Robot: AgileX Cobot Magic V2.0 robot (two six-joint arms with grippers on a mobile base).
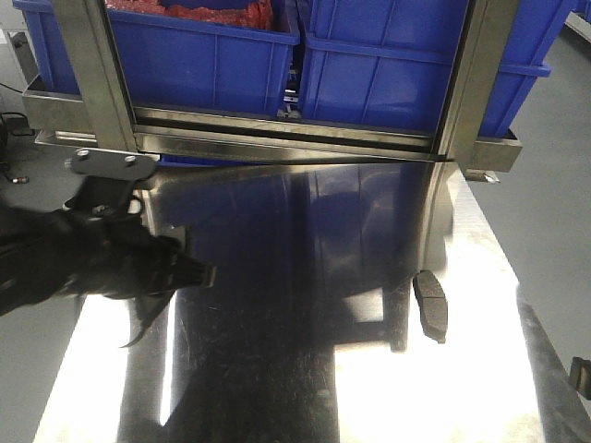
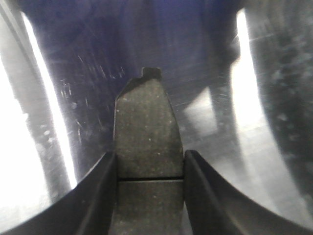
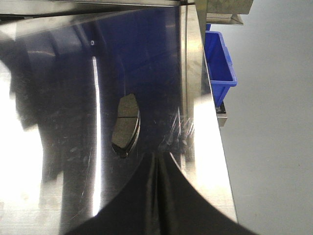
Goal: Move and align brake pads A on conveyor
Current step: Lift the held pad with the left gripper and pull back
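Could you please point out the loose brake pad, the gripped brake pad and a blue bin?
Loose brake pad (image 1: 430, 306): front view, middle of its face.
Gripped brake pad (image 2: 146, 132): left wrist view, face above the groove.
Blue bin (image 1: 203, 74): front view, its front wall.

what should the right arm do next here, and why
Probably open the right gripper: its jaws are shut, and the loose brake pad lies ungrasped on the steel tabletop just ahead of it. The left gripper is shut on another brake pad, so this one likely falls to the right arm.
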